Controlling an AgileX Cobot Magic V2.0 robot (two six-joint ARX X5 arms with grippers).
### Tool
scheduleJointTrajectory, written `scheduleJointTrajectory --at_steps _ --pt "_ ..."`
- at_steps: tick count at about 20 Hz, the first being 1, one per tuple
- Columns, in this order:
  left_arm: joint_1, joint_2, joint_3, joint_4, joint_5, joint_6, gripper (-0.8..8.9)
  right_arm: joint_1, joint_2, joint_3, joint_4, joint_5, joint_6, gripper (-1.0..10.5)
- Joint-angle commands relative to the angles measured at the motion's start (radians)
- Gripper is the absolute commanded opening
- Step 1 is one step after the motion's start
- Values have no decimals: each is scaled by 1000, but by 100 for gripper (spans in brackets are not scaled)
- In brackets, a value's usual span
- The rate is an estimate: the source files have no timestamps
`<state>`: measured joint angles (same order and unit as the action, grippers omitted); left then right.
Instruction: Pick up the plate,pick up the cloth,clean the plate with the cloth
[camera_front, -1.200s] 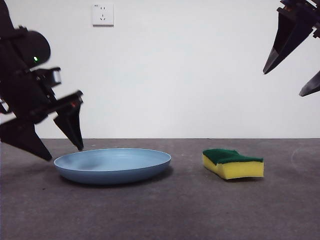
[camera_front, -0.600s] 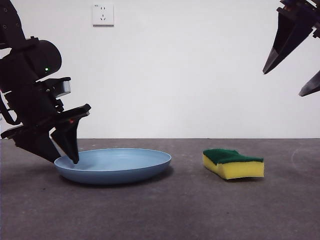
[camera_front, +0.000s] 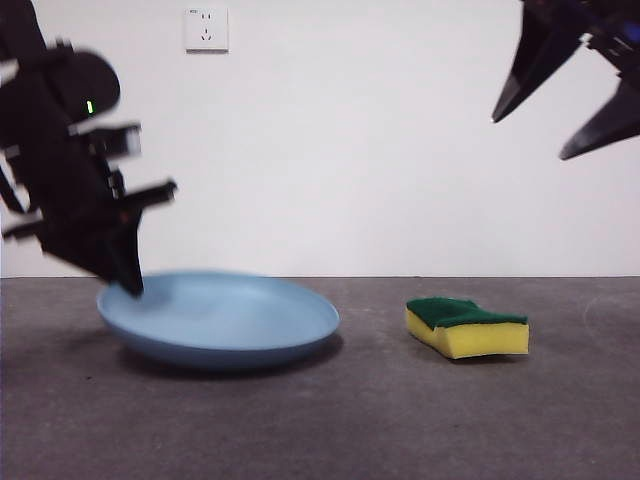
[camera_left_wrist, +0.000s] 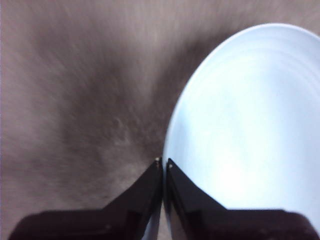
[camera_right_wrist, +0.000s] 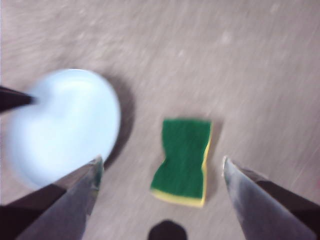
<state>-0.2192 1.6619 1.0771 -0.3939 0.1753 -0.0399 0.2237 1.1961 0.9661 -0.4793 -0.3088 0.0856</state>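
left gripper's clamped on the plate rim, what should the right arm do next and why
Probably lower the right gripper straight down over the sponge. Its jaws are open and high above the table, and the sponge lies untouched between them. The left gripper is shut on the plate, whose held edge is tilted up.

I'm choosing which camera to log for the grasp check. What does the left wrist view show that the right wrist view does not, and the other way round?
Only the left wrist view shows the left gripper shut on the plate at its rim. Only the right wrist view shows the sponge, green side up, lying apart from the plate, with the right gripper open above it. Both show the light-blue plate and the grey table.
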Motion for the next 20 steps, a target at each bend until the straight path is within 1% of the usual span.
scheduleJointTrajectory --at_steps 1,3,4,6,11,14,15,19,20 --pt "-3 -82 40 -48 -19 36 -9 40 61 46 -9 59 -40 405" --pt "-3 -154 74 -114 -19 48 -9 77 136 97 -43 127 -69 405" --pt "-3 -191 89 -146 -19 55 -9 97 178 120 -59 179 -81 405" --pt "-4 -264 98 -185 -18 71 -9 125 253 146 -61 234 -89 405" --pt "-4 -384 99 -246 -18 70 -9 165 423 163 -52 238 -88 404" --pt "-4 -396 99 -278 -17 70 -9 173 497 163 -21 237 -88 394" --pt "-5 -396 99 -285 -16 71 -9 173 518 163 -10 236 -88 366" --pt "-6 -396 99 -288 -16 70 -9 173 596 163 5 236 -89 364" --pt "-6 -396 99 -287 -17 71 -9 173 612 163 7 236 -89 339"
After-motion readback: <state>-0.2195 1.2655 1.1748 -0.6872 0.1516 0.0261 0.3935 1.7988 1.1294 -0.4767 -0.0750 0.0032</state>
